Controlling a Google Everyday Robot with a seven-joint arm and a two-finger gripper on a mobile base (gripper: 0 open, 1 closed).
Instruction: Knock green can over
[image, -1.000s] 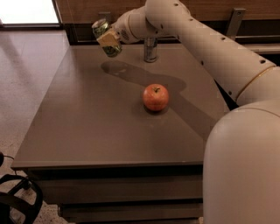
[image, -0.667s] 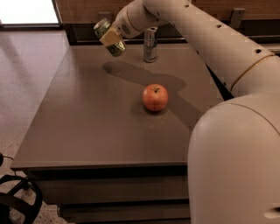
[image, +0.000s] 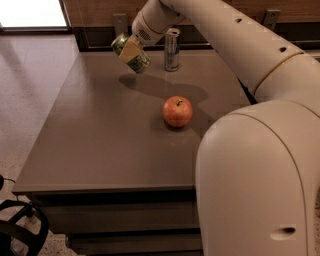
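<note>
The green can (image: 140, 63), mottled green and white, hangs tilted in the air over the far left part of the table (image: 95, 135). Its top points up and to the left. My gripper (image: 130, 52) is shut on it, with a cream finger (image: 129, 49) across the can's body. The can's shadow falls on the table just below and to the right. The arm reaches in from the right and fills the right side of the view.
A slim silver-and-blue can (image: 172, 49) stands upright at the table's far edge, right of the gripper. A red apple (image: 177, 111) sits mid-table. A wall runs behind the table. A black chair base (image: 20, 232) is on the floor at the lower left.
The gripper with the green can has moved a little down and to the right. The wrist has cleared the slim can. The apple has not moved.
</note>
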